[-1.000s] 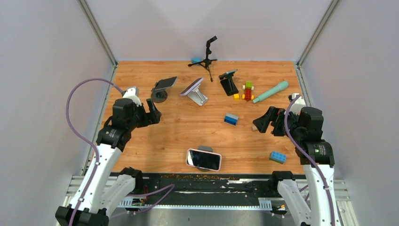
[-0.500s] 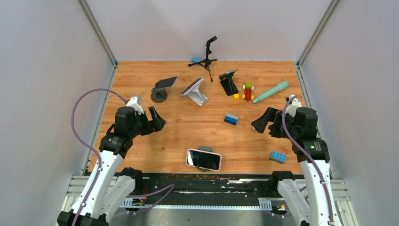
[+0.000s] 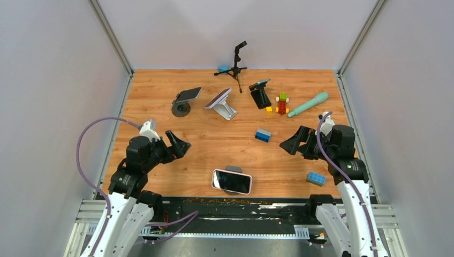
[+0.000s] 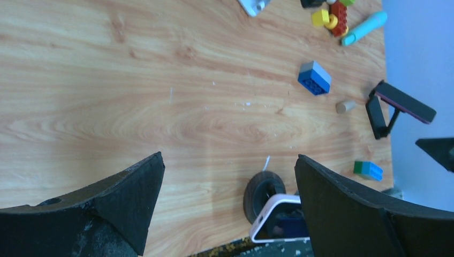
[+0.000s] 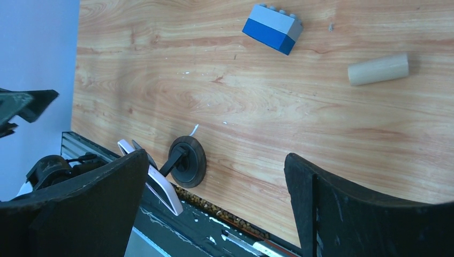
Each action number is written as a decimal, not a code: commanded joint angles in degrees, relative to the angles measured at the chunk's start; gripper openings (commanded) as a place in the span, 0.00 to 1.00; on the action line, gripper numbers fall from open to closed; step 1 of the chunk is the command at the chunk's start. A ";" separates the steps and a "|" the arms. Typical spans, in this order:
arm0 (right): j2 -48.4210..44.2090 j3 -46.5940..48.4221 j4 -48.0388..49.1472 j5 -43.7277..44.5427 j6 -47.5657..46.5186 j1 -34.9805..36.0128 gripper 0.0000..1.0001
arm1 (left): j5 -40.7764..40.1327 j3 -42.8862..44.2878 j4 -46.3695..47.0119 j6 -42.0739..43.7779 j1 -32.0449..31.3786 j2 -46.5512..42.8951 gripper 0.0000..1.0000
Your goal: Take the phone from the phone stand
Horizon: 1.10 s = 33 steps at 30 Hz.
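The phone [image 3: 232,181] lies crosswise on its stand [image 3: 232,169] — left gripper [image 3: 180,141] and right gripper [image 3: 292,141], both spread and empty, flank it at about equal reach

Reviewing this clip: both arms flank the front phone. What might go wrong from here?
1. The stand under the phone has a small round base by the table's near edge; a pull may tip it or drag it off.
2. The left gripper and right gripper, both open, face the phone from either side; closing in together, they might collide.
3. Other phones on stands farther back invite a wrong pick.
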 commanded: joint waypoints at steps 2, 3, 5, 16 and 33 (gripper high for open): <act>1.55 -0.31 5.32 -3.67 1.62 -0.04 1.00 | -3.33 -5.29 0.45 -10.54 -5.54 -5.04 0.97; 1.67 -0.44 5.92 -3.04 1.84 1.86 1.00 | -4.02 -6.16 0.67 -11.68 -6.62 -5.35 0.96; 1.75 -0.71 6.70 -0.92 2.42 3.76 1.00 | -7.23 -6.86 1.09 -14.51 -11.12 -5.39 0.95; 0.13 -2.49 8.76 5.99 4.73 11.89 0.99 | -25.99 -7.65 2.69 -26.11 -33.87 -1.54 0.95; 7.36 0.99 12.69 20.10 -0.28 37.88 0.98 | -33.70 -10.47 4.74 -31.23 -45.76 -0.71 0.94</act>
